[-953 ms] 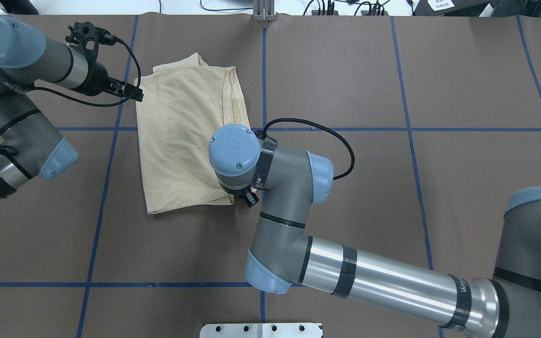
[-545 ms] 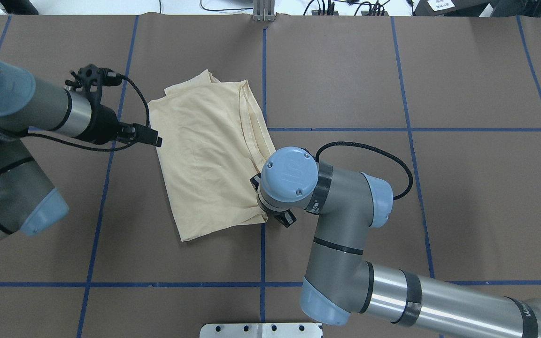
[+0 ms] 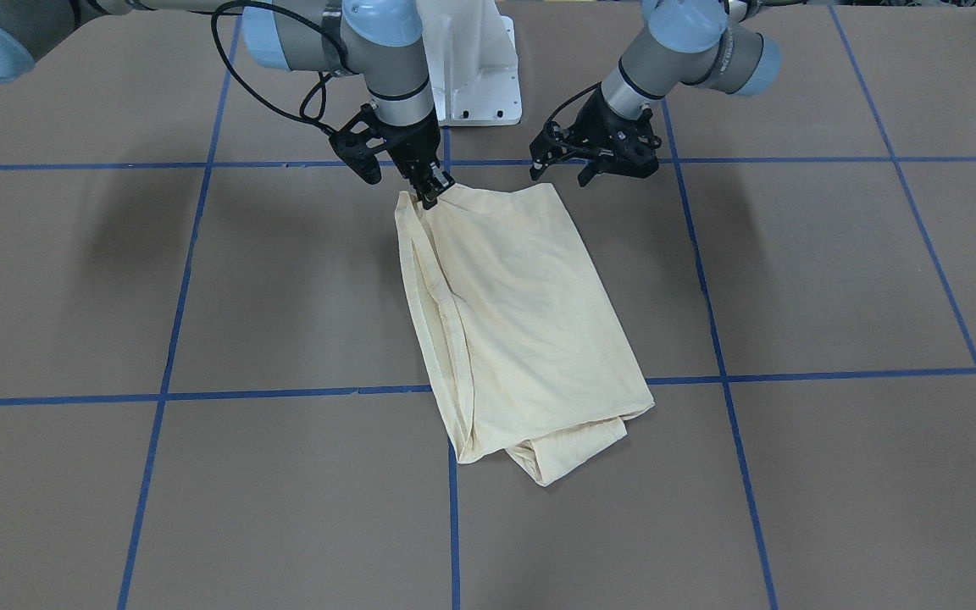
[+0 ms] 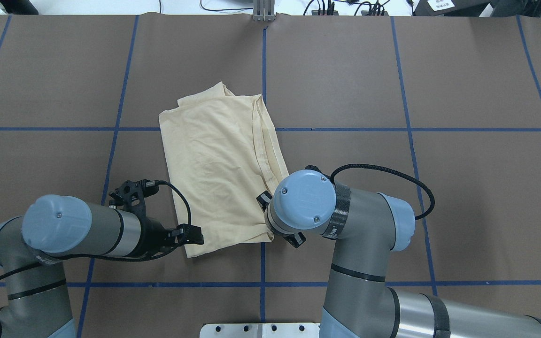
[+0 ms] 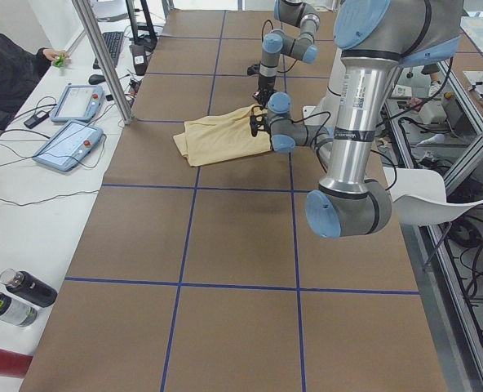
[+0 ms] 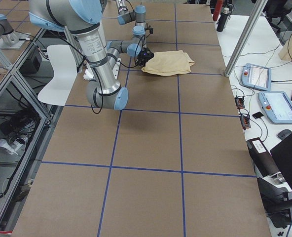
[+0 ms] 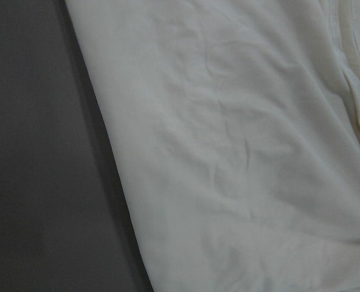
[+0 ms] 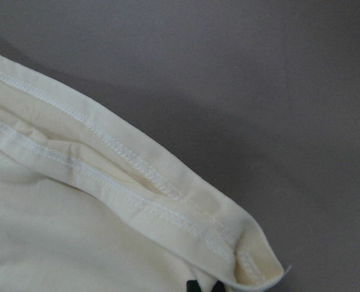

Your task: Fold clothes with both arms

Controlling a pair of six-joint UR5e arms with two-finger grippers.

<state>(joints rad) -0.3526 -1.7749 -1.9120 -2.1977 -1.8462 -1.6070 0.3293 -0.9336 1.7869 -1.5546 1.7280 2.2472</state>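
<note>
The cream-yellow shirt (image 4: 219, 173) lies folded lengthwise on the brown table, plain side up; the print and neck tag are hidden. It also shows in the front view (image 3: 522, 313). My right gripper (image 3: 430, 193) is shut on the shirt's near right corner; in the overhead view its wrist hides the fingers. The right wrist view shows that stitched hem corner (image 8: 241, 255). My left gripper (image 4: 197, 235) sits beside the near left corner, apart from the cloth, and looks open in the front view (image 3: 590, 174). The left wrist view shows the shirt and the table.
Blue tape lines (image 4: 263, 61) grid the table. The white pedestal base (image 3: 471, 76) stands just behind both grippers. The side view shows control tablets (image 5: 70, 143), bottles (image 5: 17, 294) and a seated person (image 5: 5, 73) beyond the table's far edge.
The shirt has slid toward the robot and to the right, with my right gripper holding its corner. My left gripper has moved along the left edge from the far corner to the near corner.
</note>
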